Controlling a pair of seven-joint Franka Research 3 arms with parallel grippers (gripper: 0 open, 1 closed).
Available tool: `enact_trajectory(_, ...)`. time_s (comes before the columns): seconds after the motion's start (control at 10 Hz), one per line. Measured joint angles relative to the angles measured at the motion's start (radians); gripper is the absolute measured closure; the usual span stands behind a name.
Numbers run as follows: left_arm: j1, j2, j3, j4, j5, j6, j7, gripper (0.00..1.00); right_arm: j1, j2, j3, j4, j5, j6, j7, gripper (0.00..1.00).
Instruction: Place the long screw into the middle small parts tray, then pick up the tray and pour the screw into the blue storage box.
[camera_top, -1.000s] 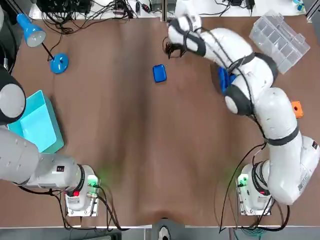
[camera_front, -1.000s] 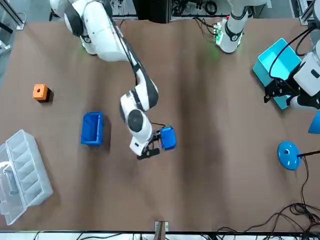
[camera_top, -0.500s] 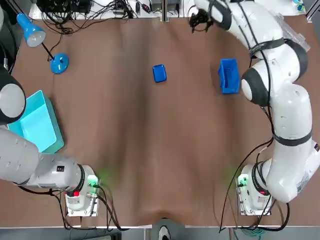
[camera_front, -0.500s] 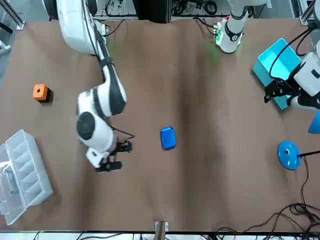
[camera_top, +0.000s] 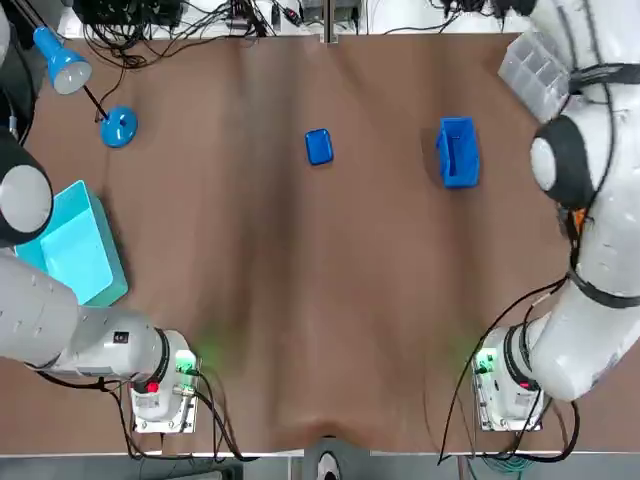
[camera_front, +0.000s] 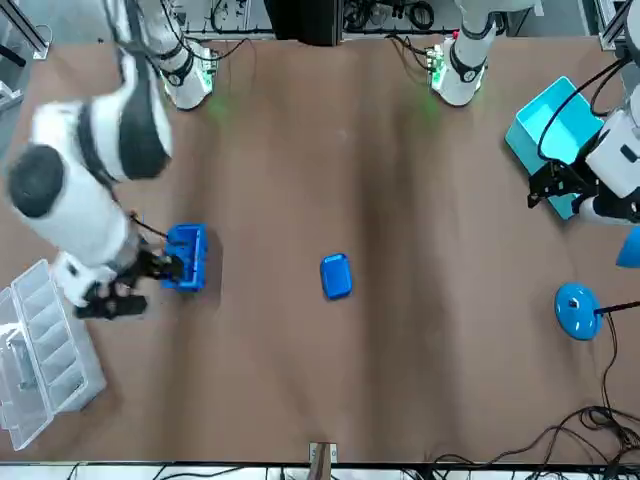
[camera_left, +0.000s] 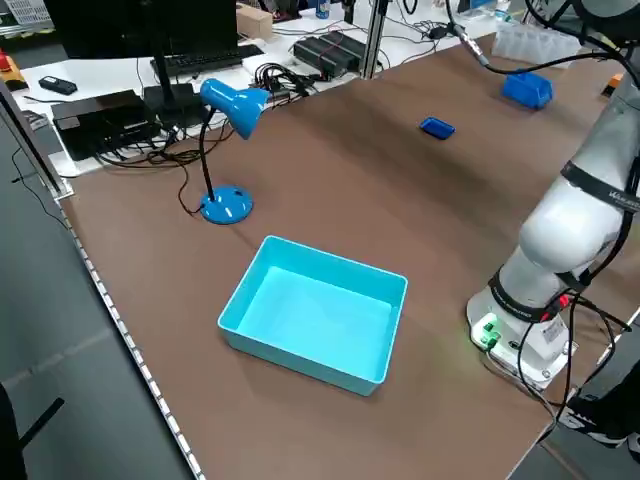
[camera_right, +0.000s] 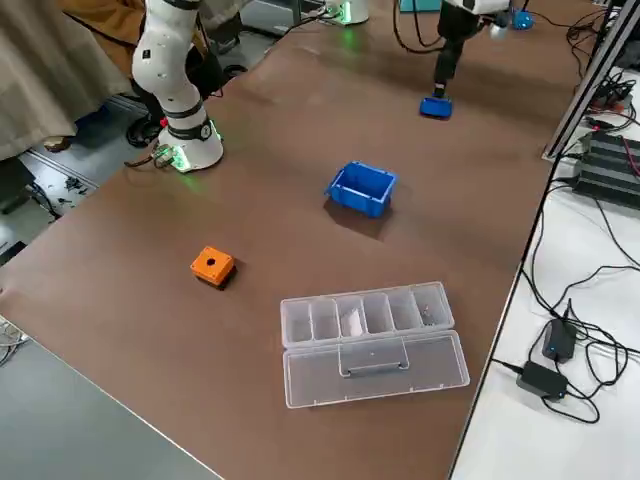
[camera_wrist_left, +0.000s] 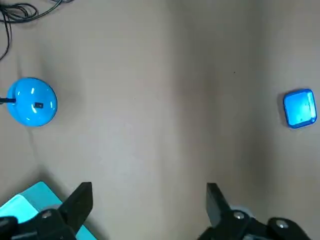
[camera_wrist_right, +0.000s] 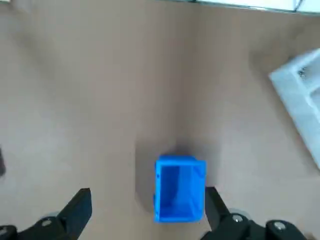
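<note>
A small blue parts tray (camera_top: 318, 146) lies alone at the far middle of the brown table, also seen in the front view (camera_front: 336, 276). The blue storage box (camera_top: 458, 152) stands to its right. My right gripper (camera_front: 112, 297) hovers just beyond the box (camera_front: 185, 257), toward the clear case. In the right wrist view its fingers (camera_wrist_right: 75, 210) are wide apart, with the box (camera_wrist_right: 180, 189) below and nothing held. My left gripper (camera_wrist_left: 147, 212) is open and parked over the cyan bin (camera_front: 556, 125). I cannot make out any screw.
A clear compartment case (camera_right: 370, 335) sits at the far right corner, with an orange cube (camera_right: 212, 265) nearer the right arm's base. A blue desk lamp (camera_top: 118, 127) stands at the far left, and the large cyan bin (camera_top: 72, 245) sits at the left edge.
My right arm has swung from beside the small blue tray toward the robot's right, past the blue storage box, to the clear case's side. The left arm has not moved.
</note>
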Motion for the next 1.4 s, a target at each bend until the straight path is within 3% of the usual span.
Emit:
enact_trajectory(0.2,0.000,0.000,0.000,0.000,0.000,0.000,0.000,0.00,-0.146,-0.119,0.118,-0.072,-0.079,0.005,-0.047,0.00)
enact_trajectory(0.5,-0.001,0.000,-0.001,0.001,0.000,0.000,0.000,0.00,-0.302,-0.324,0.212,-0.236,-0.099,0.023,-0.113,0.00)
enact_trajectory(0.7,0.000,0.000,-0.001,0.002,0.000,0.000,0.000,0.00,-0.342,-0.390,0.219,-0.277,-0.102,-0.037,-0.143,0.00)
enact_trajectory(1.4,0.000,0.000,-0.002,0.009,0.000,0.000,0.000,0.00,-0.362,-0.398,0.233,-0.284,-0.103,-0.053,-0.149,0.00)
